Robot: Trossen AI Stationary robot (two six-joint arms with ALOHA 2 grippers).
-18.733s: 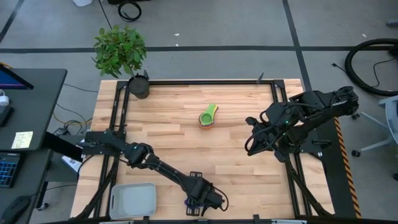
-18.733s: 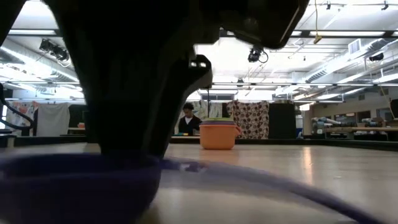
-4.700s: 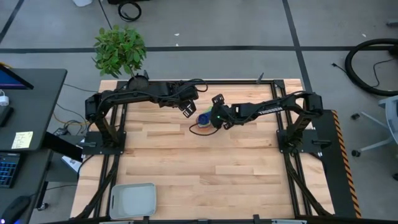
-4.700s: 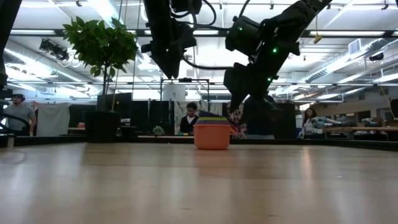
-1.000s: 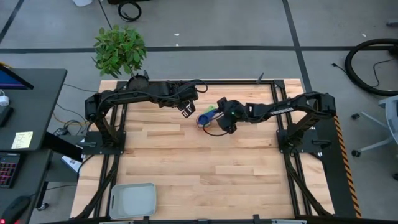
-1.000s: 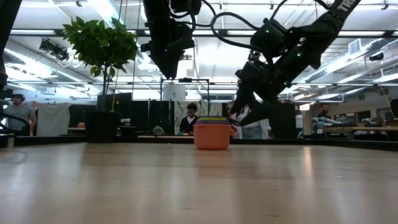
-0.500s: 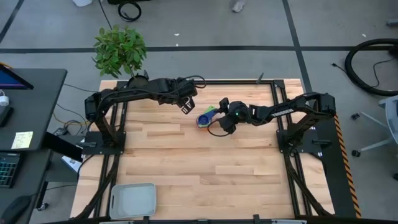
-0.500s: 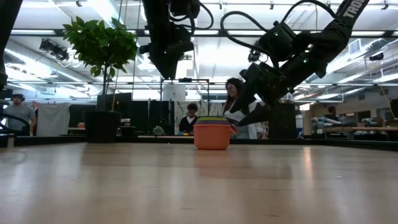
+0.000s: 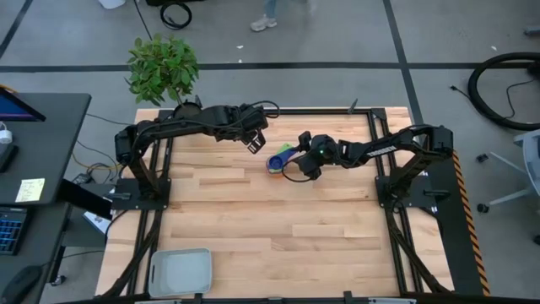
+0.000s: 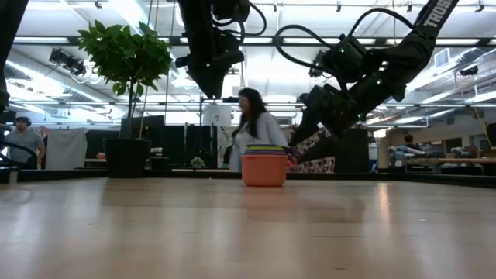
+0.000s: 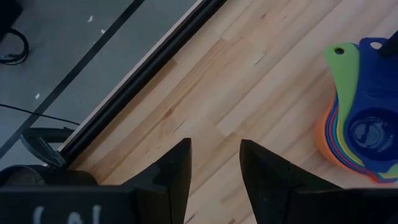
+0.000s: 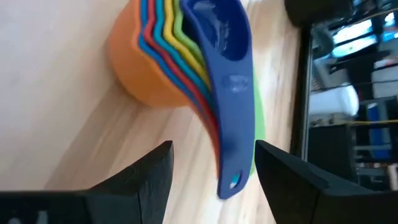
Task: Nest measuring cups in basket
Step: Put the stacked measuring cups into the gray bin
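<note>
The measuring cups (image 9: 278,161) stand nested in one stack on the wood table's far middle, orange outermost and dark blue (image 12: 217,31) on top, the orange cup's base on the table (image 10: 263,169). Their handles fan out toward my right gripper (image 12: 214,165), which is open with a finger on either side of the dark blue handle (image 12: 235,124), touching nothing. My left gripper (image 11: 214,162) hangs open above bare wood just left of the stack (image 11: 357,124), nothing between its fingers. The light grey basket (image 9: 180,272) lies empty at the near left corner.
A potted plant (image 9: 164,72) stands at the table's far left corner. A black frame rail (image 11: 143,93) runs along the far edge. A person (image 10: 252,136) walks behind the table. Open wood lies between the stack and the basket.
My right gripper has moved across toward the stack and come down, now open beside the handles. My left gripper has moved a long way toward the far edge and risen. The stack has stayed put. A person has walked in behind the table.
</note>
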